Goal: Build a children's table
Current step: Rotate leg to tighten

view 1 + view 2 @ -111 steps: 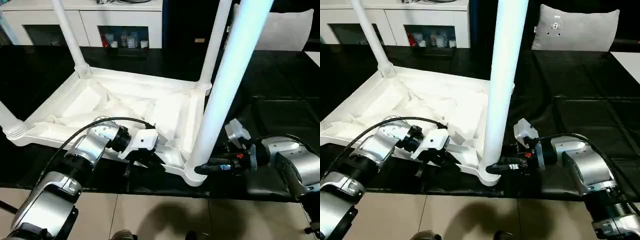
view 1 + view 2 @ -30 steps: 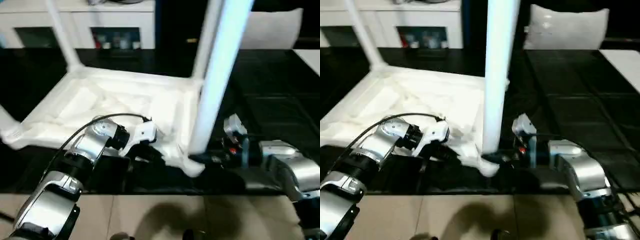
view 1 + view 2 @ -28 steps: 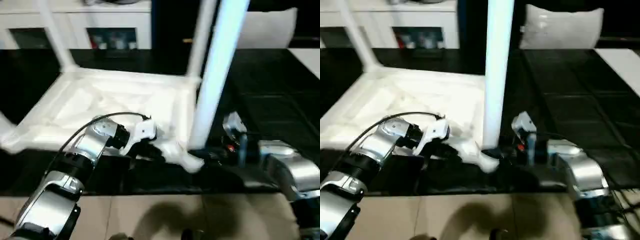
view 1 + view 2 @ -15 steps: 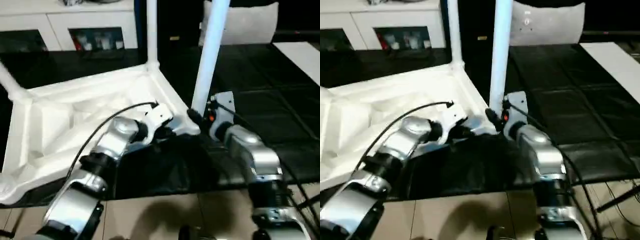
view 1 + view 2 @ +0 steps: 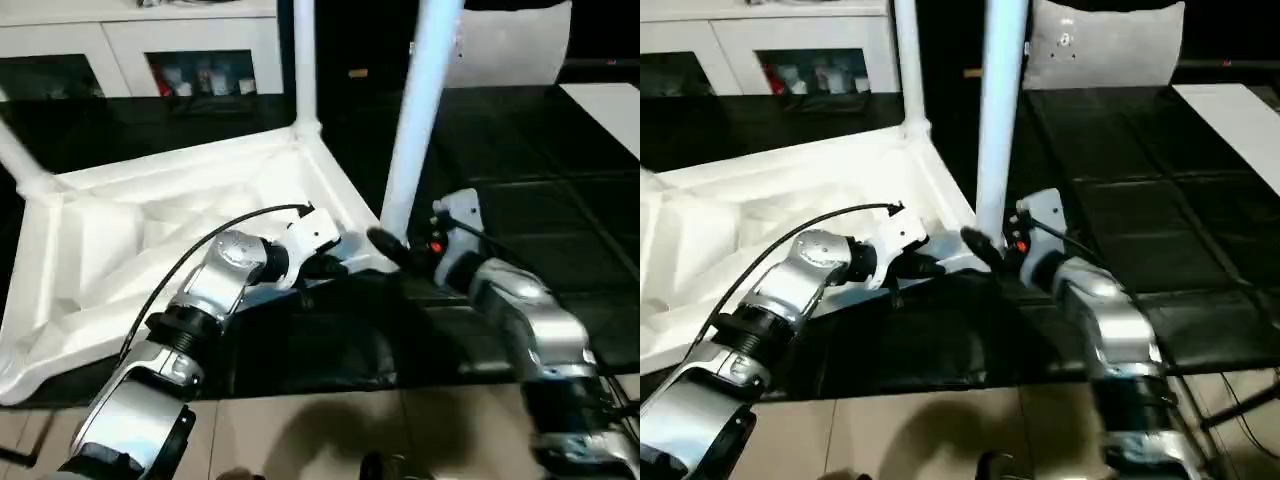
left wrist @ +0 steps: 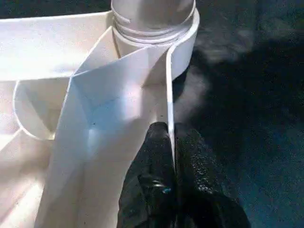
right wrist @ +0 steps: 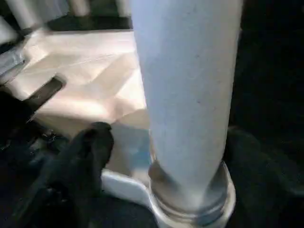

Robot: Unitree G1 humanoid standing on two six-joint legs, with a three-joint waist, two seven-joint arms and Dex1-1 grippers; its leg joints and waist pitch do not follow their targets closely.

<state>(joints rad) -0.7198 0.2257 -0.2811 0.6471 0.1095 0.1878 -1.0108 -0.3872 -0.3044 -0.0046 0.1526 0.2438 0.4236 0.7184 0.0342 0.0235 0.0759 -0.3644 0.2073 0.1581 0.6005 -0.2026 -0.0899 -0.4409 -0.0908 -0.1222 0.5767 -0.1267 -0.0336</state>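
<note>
On the black tabletop [image 5: 520, 150] the children's table [image 5: 130, 240] lies upside down, ribbed underside up, legs standing in its corner sockets; the left gripper [image 6: 170, 142] is clamped on the thin rim wall beside the nearest socket; the right gripper [image 5: 385, 243] sits at the foot of the near leg [image 5: 420, 110], its fingers apart and off the leg; the step in hand looks like seating this last leg; next, I judge, the right arm must back clear or re-grip to press the leg home; compared with a few seconds ago the top has swung round on the tabletop, and the right gripper has let go of the leg.
</note>
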